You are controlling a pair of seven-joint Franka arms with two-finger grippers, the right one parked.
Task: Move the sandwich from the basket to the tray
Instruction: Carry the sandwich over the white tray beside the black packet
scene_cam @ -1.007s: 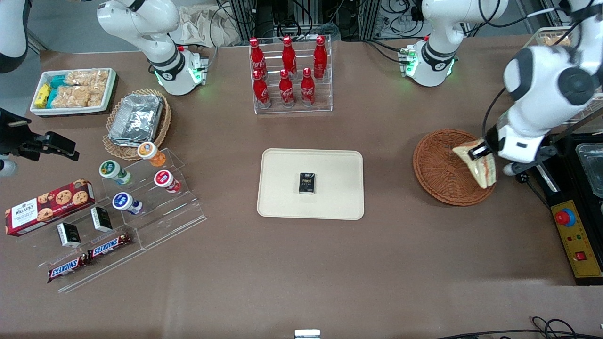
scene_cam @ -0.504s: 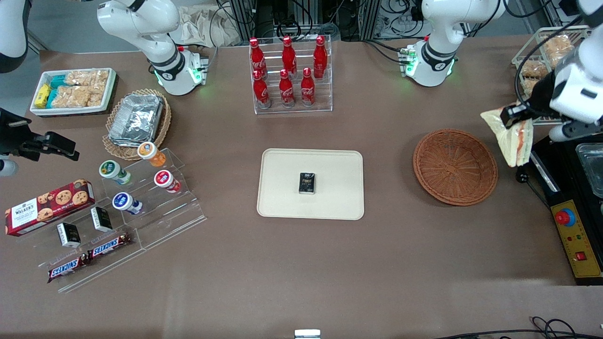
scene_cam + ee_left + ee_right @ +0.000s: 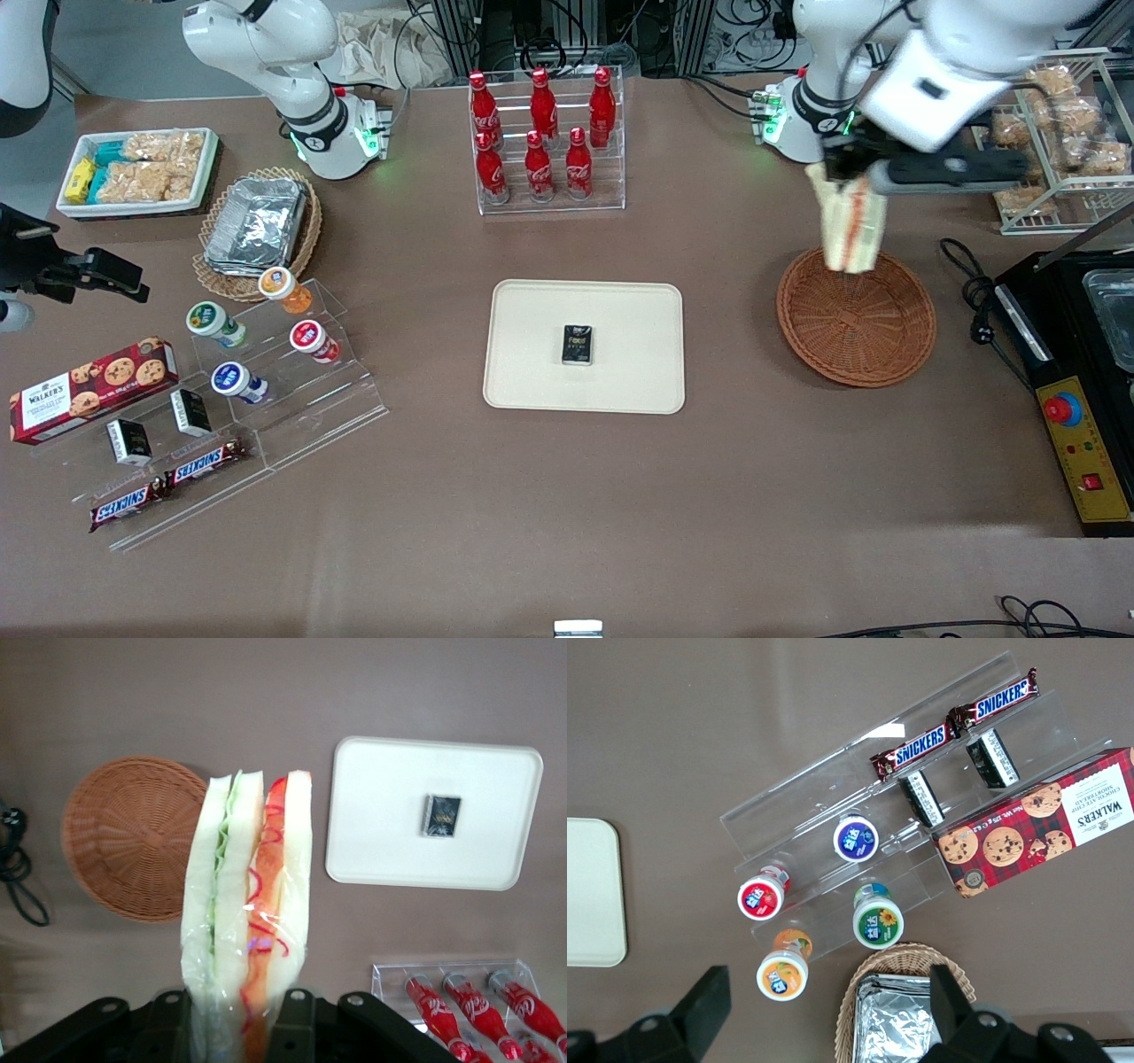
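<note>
While my gripper (image 3: 239, 1014) pinches the sandwich (image 3: 850, 226) above the basket (image 3: 856, 315) — it's floppy — it might slip before the tray (image 3: 585, 346).

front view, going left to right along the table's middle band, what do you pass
cookie box → yogurt cups → tray with a small black packet → basket, with the gripper holding the sandwich above its rim → red emergency button

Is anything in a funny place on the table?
Yes. A small black packet lies in the middle of the tray, where the sandwich is meant to go. The gripper holds the sandwich in the air above the basket, which has nothing in it.
</note>
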